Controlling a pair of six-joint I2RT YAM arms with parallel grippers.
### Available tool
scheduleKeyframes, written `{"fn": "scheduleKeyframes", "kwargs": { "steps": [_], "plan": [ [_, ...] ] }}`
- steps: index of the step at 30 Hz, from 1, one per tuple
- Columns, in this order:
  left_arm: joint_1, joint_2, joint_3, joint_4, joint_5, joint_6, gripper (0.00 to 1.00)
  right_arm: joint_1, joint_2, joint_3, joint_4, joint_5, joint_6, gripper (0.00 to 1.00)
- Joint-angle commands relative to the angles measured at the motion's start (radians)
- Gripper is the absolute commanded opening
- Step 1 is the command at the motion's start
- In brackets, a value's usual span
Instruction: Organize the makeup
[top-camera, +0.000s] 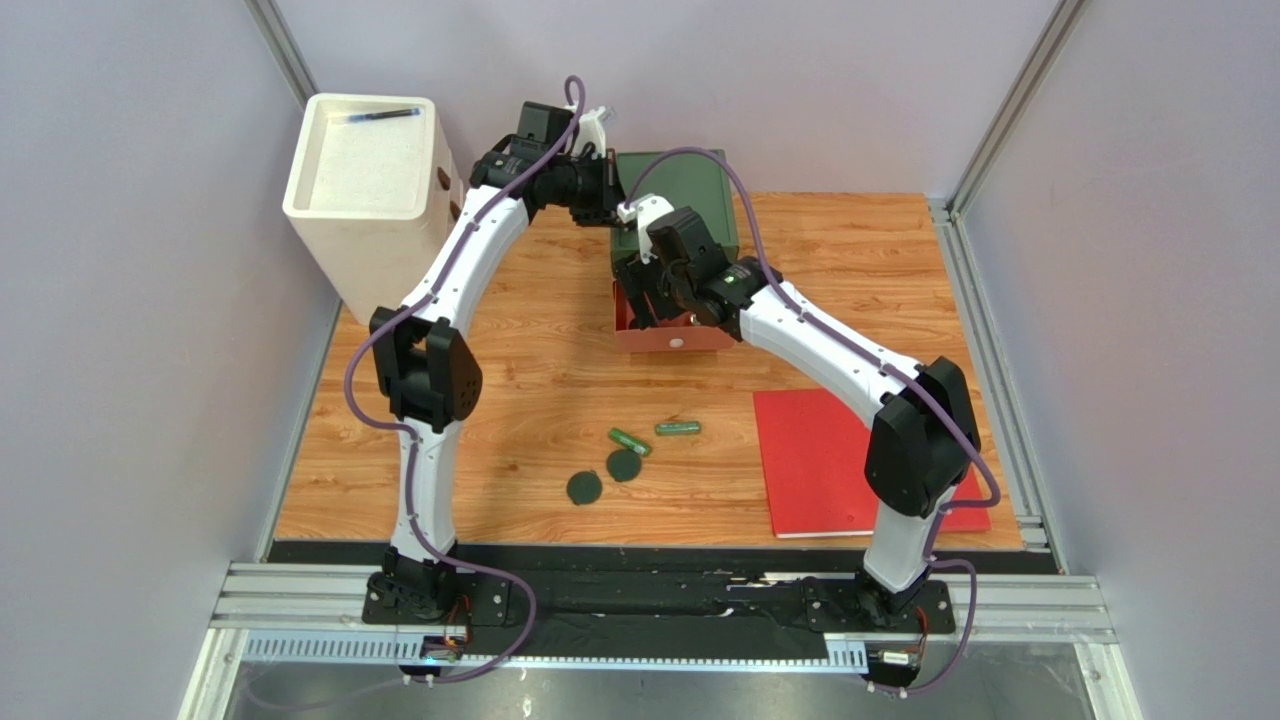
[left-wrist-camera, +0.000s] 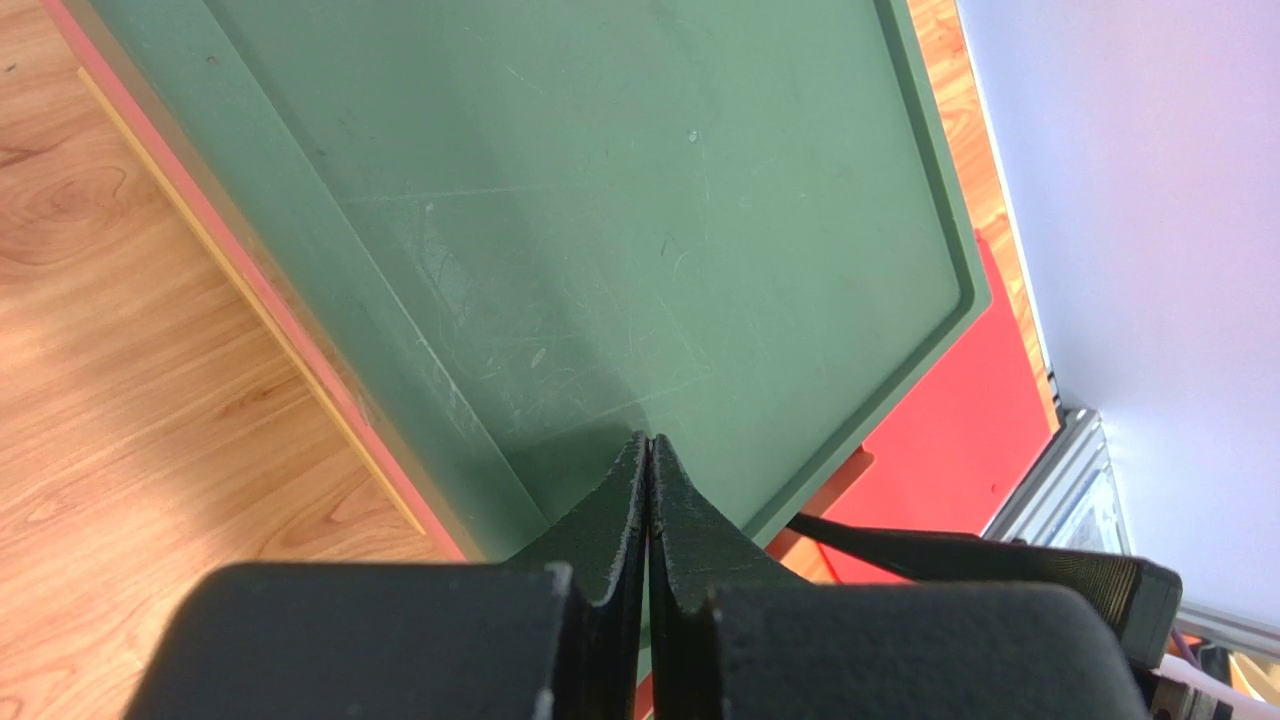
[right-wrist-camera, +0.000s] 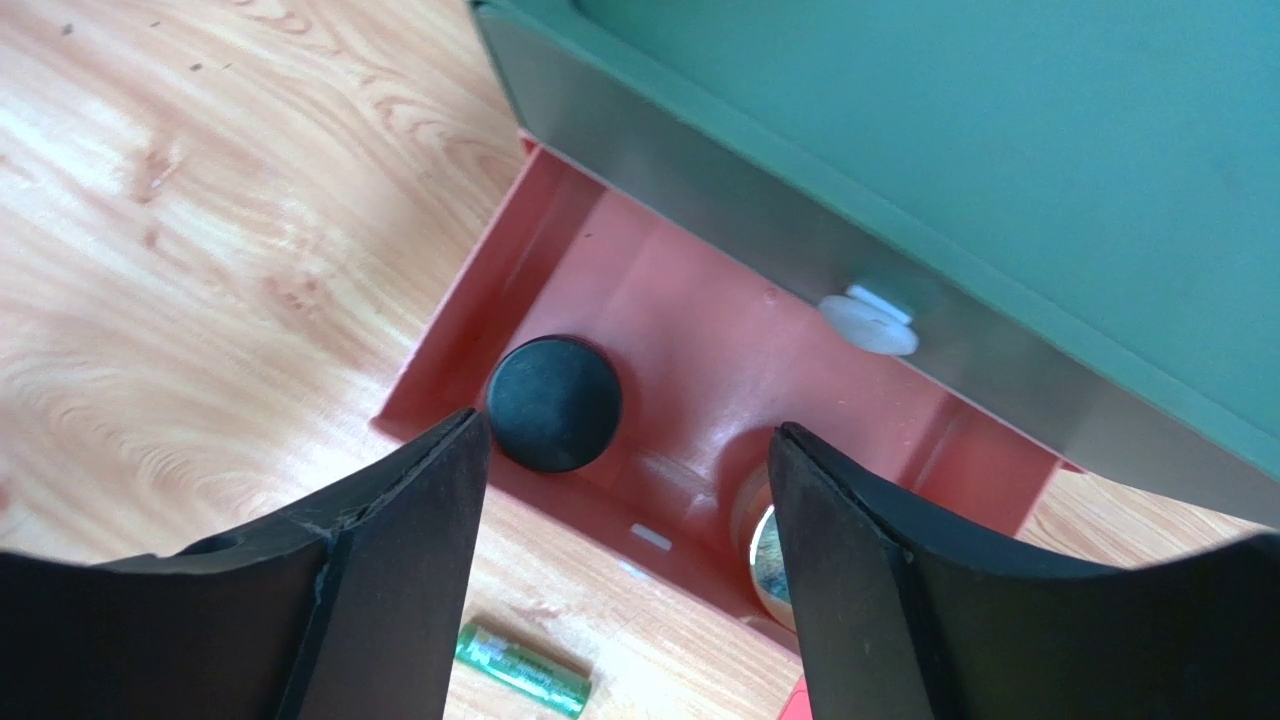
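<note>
A red drawer (right-wrist-camera: 706, 338) stands pulled out from under a green-topped box (top-camera: 694, 177). A black round, flat compact lies inside the drawer, and so does a round jar (right-wrist-camera: 756, 543), half hidden by my right finger. My right gripper (right-wrist-camera: 628, 431) hangs open just above the drawer (top-camera: 676, 333), holding nothing. My left gripper (left-wrist-camera: 648, 444) is shut and empty over the green top (left-wrist-camera: 646, 195). On the table lie two slim green tubes (top-camera: 630, 443) (top-camera: 678, 429) and two dark green compacts (top-camera: 585, 488) (top-camera: 624, 465). One tube (right-wrist-camera: 522, 668) shows below the right fingers.
A flat red book (top-camera: 842, 458) lies at the front right of the table. A white bin (top-camera: 368, 188) with a dark pen on its lid stands at the back left. A white knob (right-wrist-camera: 867, 320) sticks out of the box's green front. Grey walls close in both sides.
</note>
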Motion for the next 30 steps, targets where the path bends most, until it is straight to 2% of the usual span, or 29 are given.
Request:
{"fn": "scheduleKeyframes", "kwargs": {
  "steps": [1,7,11,13,18,30],
  "plan": [
    [0.008,0.076,-0.057,-0.206,-0.095,0.04,0.0,0.031,-0.077,0.061,-0.03,-0.099,-0.031,0.71],
    [0.009,0.076,-0.056,-0.21,-0.108,0.049,0.0,0.148,-0.102,-0.035,-0.131,-0.297,-0.019,0.69],
    [0.015,0.076,-0.047,-0.216,-0.107,0.047,0.0,0.266,-0.097,-0.155,-0.145,-0.285,-0.016,0.69],
    [0.015,0.074,-0.044,-0.22,-0.109,0.049,0.0,0.287,-0.08,-0.167,-0.18,-0.283,-0.01,0.69],
    [0.017,0.077,-0.044,-0.223,-0.105,0.046,0.0,0.323,0.039,-0.124,-0.295,-0.329,-0.01,0.74],
    [0.015,0.065,-0.073,-0.215,-0.099,0.043,0.0,0.335,0.229,-0.014,-0.308,-0.374,0.09,0.78]
  ]
}}
